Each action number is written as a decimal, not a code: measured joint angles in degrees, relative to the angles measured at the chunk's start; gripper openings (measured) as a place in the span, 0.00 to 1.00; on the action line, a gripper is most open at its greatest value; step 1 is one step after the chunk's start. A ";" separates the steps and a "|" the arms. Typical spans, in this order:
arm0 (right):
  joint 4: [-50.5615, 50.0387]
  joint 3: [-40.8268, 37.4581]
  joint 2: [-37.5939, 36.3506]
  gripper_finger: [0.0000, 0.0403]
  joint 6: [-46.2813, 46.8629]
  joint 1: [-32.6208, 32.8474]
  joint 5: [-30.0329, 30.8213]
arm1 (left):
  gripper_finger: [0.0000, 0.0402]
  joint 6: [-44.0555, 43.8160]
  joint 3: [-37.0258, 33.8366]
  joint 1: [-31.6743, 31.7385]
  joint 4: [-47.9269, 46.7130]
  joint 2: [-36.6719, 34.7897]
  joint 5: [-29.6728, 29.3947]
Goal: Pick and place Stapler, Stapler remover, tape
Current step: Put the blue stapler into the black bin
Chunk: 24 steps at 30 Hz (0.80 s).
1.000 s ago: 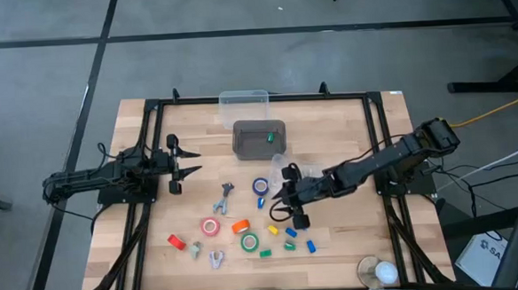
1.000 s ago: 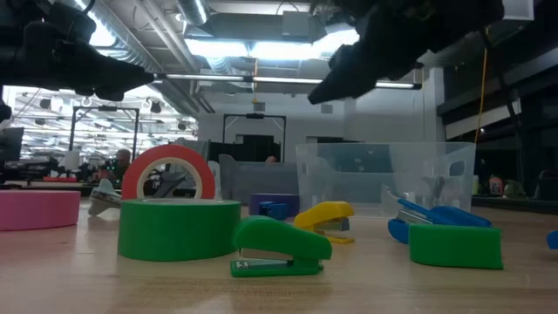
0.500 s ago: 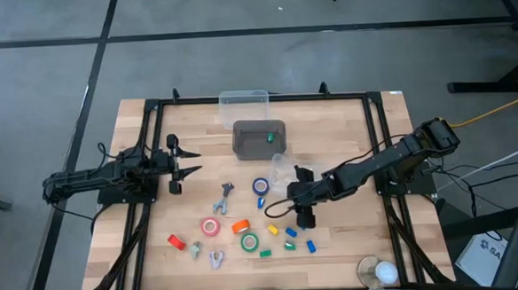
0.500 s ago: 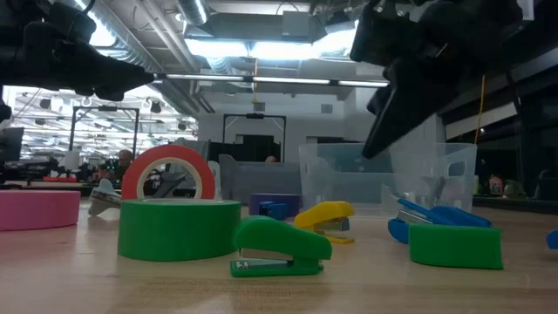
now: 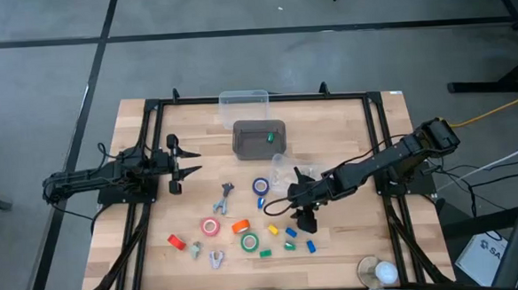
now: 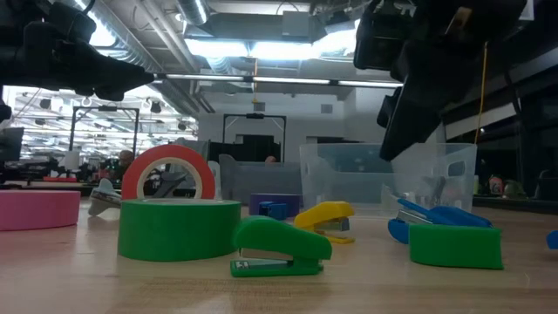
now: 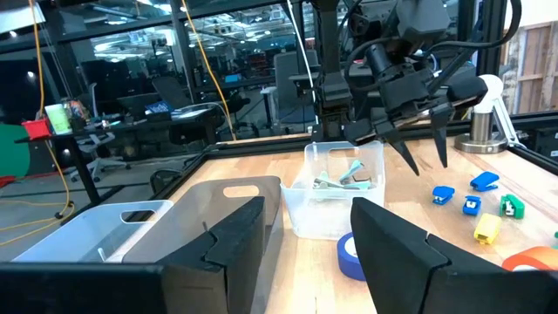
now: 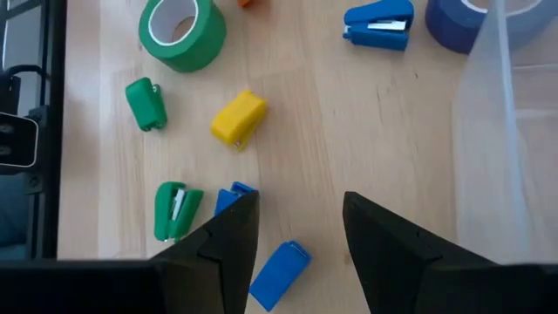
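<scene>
A pale wooden table (image 5: 156, 221), framed by black rails, is being viewed from above, with grey floor around it. Nearest the front edge, a scatter of small staplers is lying: a red stapler (image 5: 176, 243), a green stapler (image 5: 265, 252), a green stapler (image 8: 146, 104), a yellow stapler (image 8: 238, 119), a blue stapler (image 8: 378, 22) and another blue stapler (image 8: 279, 274). Two grey staple removers (image 5: 215, 259) are lying by the red one. Among them, tape is resting flat: a red-pink roll (image 5: 210, 227), a green roll (image 5: 249, 242) and, farther back, a blue roll (image 5: 260, 187). An orange piece (image 5: 240, 226) is sitting between the pink and green rolls.

The right gripper (image 5: 306, 221) is being hung above the blue and green staplers, fingers pointing down and spread apart with nothing between them; in the right wrist view bare wood and a blue stapler are showing in the gap.

Just behind it, a small clear bin (image 7: 340, 187) is holding several staple removers, touching the blue roll's side. A grey metal remover (image 5: 225, 196) is lying left of the blue roll.

Farther back, a dark tray (image 5: 259, 136) and a clear tub (image 5: 243, 99) are standing near the rear rail.

The left gripper (image 5: 191, 161) is being held off at the left side, well apart from the items, fingers parted and empty.
</scene>
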 joint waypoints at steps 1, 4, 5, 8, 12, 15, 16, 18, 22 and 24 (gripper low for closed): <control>0.00 0.00 0.00 0.43 0.03 0.00 0.00 | 0.42 0.00 -0.01 0.01 0.00 0.00 0.00; 0.00 0.00 0.00 0.43 -0.04 0.00 0.00 | 0.42 0.00 0.01 0.02 0.00 0.00 0.00; 0.00 0.00 0.00 0.43 -0.07 0.00 0.00 | 0.42 0.00 0.00 0.02 0.00 -0.01 0.00; -0.24 0.00 0.00 0.43 -2.14 0.00 -0.02 | 0.42 0.00 -0.01 0.02 0.00 -0.02 0.00; 0.61 -0.02 0.02 0.43 -1.54 0.16 -0.45 | 0.42 0.00 -0.01 0.02 0.00 -0.02 0.00; 0.61 -0.02 0.02 0.43 1.09 0.17 -0.45 | 0.42 0.00 0.02 0.02 0.00 -0.02 0.00; 0.59 -0.02 0.02 0.43 1.88 0.17 -0.43 | 0.42 0.00 0.01 0.00 0.00 -0.01 0.00; 0.53 -0.02 0.02 0.43 4.84 0.17 0.50 | 0.42 0.00 -0.01 0.02 0.00 -0.02 0.00; -2.30 -0.02 0.02 0.43 10.17 0.25 3.12 | 0.42 0.00 -0.01 0.02 0.00 -0.01 0.00; -3.15 -0.02 0.02 0.43 11.98 0.34 4.12 | 0.42 0.00 0.01 0.02 0.00 -0.01 0.00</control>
